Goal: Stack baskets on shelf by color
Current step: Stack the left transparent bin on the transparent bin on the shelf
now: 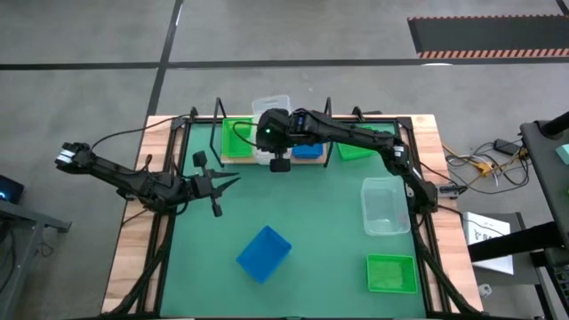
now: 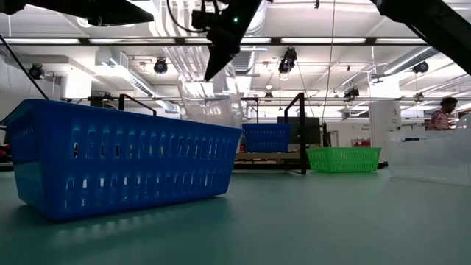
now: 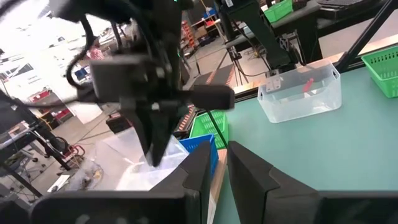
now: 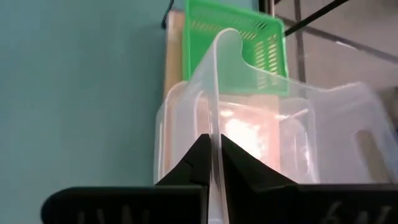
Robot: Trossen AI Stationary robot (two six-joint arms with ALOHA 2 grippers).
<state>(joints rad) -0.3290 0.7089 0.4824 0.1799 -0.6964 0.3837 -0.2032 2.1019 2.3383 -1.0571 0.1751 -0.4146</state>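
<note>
1. We see the right gripper (image 4: 213,163) over the middle of the shelf (image 1: 233,160) at the far edge of the table, its fingers pinched on the thin wall of a clear basket (image 4: 323,134).
2. That clear basket hangs tilted in the grip, one corner lifted, above a second clear basket (image 4: 177,134) that sits on the shelf. In the high view its long axis runs from the near side of the table to the far side, and its far end juts past the shelf's back edge.
3. It is see-through plastic with a slot handle in its end wall.
4. On the shelf, a green basket (image 1: 236,138) sits just left of the clear pair and a blue basket (image 1: 308,151) just right.
5. Another green basket (image 1: 360,147) lies right of the shelf.
6. On the green mat (image 1: 302,204) lie a third clear basket (image 1: 385,206) at the right, a green one (image 1: 391,273) at the near right, and a blue one (image 1: 264,252) turned at an angle near the middle.
7. The left gripper (image 1: 227,184) waits over the left part of the mat, fingers nearly together and empty.
</note>
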